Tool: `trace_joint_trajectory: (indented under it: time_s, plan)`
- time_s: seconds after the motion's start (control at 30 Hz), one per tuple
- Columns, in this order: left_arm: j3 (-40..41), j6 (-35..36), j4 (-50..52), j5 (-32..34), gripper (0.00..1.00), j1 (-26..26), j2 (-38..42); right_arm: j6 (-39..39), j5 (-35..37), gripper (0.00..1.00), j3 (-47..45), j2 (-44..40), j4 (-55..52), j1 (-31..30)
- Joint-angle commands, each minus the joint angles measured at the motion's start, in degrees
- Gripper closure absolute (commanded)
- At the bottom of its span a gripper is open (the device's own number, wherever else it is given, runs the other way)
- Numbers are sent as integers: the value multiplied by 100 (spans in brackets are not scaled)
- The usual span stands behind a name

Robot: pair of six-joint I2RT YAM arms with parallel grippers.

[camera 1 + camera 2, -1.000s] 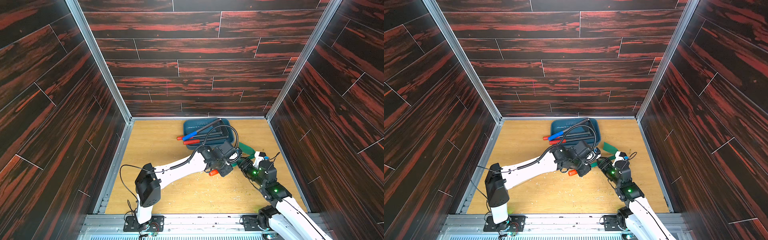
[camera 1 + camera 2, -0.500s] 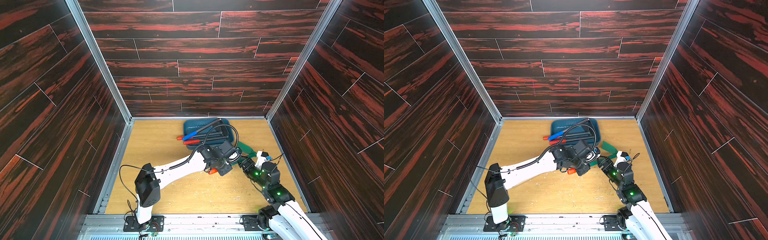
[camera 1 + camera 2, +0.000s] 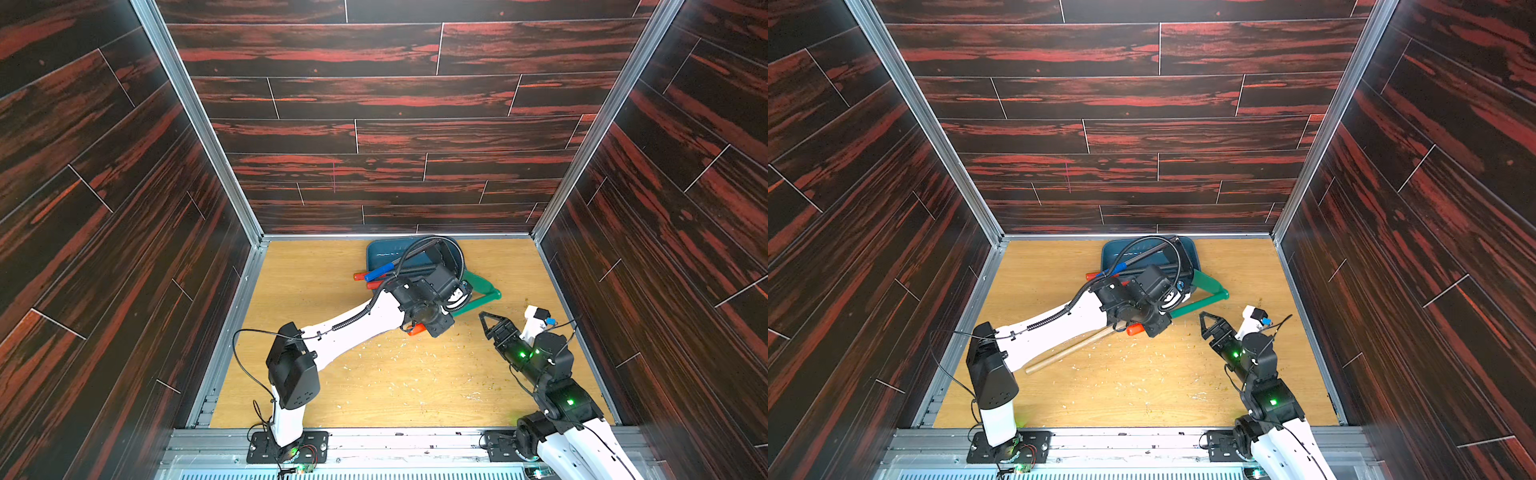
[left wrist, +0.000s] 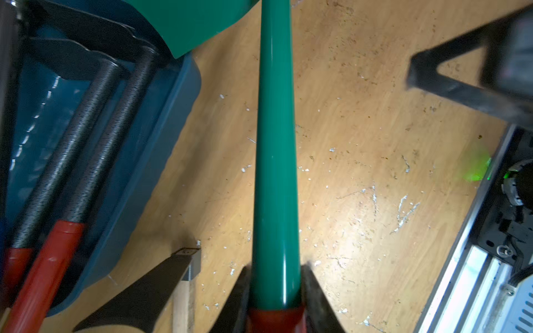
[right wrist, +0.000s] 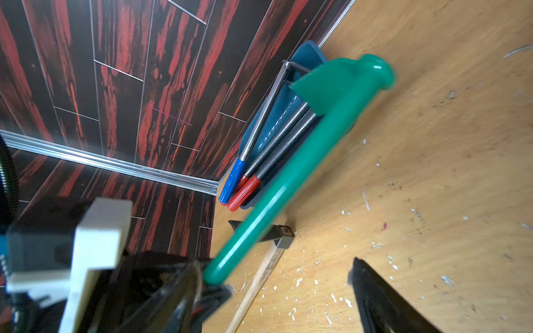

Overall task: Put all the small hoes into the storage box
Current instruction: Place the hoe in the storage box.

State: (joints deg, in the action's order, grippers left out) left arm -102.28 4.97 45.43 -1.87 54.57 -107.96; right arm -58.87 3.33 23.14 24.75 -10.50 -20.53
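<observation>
The small hoe (image 3: 484,296), green with a red grip end, is held low over the table; my left gripper (image 3: 435,323) is shut on its shaft (image 4: 275,158) where green meets red. Its green blade (image 5: 323,86) overlaps the near right corner of the storage box (image 3: 376,253), a teal tray at the back. My right gripper (image 3: 492,322) stands open just right of the shaft, touching nothing. In the right wrist view the right gripper (image 5: 271,288) has nothing held between its fingers (image 5: 363,282).
Three hoes lie in the storage box (image 3: 1111,251): one blue-gripped (image 5: 230,184) and two red-gripped (image 5: 245,191), handles sticking out past the rim. A wooden-handled hoe (image 3: 1067,350) lies on the table under my left arm. White chips litter the floor; walls close in all round.
My right gripper has opened wide beside the green shaft and drawn back a little toward the near right. The left gripper keeps its hold on the hoe, moving it toward the storage box.
</observation>
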Motion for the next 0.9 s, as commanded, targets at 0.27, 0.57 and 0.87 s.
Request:
trace_joint_trajectory:
  time_s: [0.27, 0.57, 0.87]
  plan:
    - [-299, 402, -351, 10, 100, -482, 583, 111, 176, 14, -2, -260, -412, -11]
    - [-582, 908, -258, -142, 100, -1053, 459, 174, 141, 14, -3, -269, -523, -4]
    - [-899, 1457, -133, -753, 100, -1464, 200, 217, 157, 14, -11, -256, -556, 0]
